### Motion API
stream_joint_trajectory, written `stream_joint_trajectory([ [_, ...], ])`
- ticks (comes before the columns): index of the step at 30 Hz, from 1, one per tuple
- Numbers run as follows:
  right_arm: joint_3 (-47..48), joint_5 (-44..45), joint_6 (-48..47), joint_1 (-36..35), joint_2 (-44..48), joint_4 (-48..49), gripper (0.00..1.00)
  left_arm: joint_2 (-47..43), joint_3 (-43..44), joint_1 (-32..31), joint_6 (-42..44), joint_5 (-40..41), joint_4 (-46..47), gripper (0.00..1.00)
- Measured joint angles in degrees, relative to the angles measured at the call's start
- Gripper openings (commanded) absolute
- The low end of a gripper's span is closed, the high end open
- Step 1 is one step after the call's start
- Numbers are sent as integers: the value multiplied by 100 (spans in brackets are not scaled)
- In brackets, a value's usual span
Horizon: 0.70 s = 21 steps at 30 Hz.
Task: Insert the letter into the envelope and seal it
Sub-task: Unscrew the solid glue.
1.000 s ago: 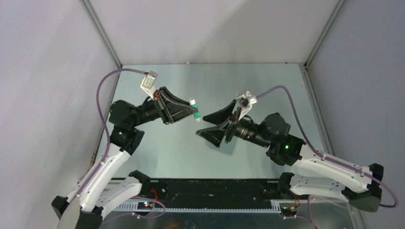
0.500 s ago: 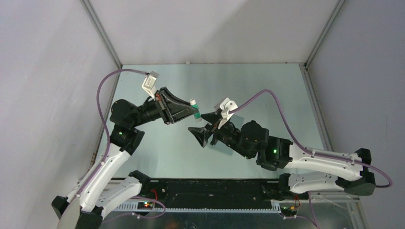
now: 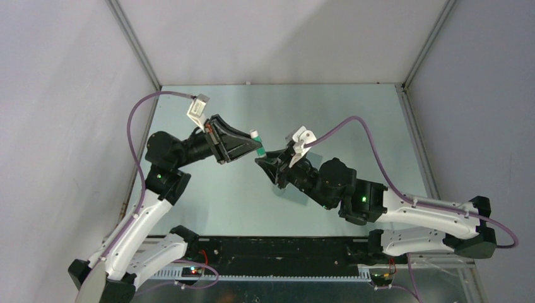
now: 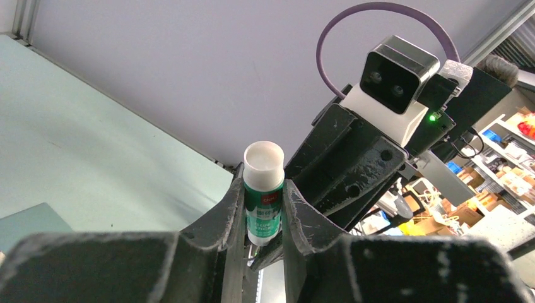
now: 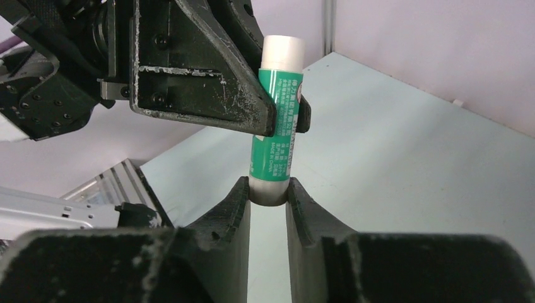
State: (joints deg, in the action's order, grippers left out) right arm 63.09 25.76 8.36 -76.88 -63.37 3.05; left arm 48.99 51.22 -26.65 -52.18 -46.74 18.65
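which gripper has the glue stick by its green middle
The left gripper: it clamps the green label of the glue stick, while the right gripper pinches only one pale end.

The top view looks down from high behind onto the whole tabletop (image 3: 353,107). Each wrist view looks closely along its own jaws; both share the glue stick (image 4: 264,189).
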Motion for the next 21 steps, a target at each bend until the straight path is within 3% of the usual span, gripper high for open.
stream_joint_trajectory([
  [5,0,-83,24,44,0,-4,0,0,0,0,20,4,0,0],
  [9,-11,-726,140,334,61,-52,0,2,2,0,22,4,4,0],
  [21,-450,-4732,1718,2245,315,662,0,11,103,0,-31,-142,70,0],
])
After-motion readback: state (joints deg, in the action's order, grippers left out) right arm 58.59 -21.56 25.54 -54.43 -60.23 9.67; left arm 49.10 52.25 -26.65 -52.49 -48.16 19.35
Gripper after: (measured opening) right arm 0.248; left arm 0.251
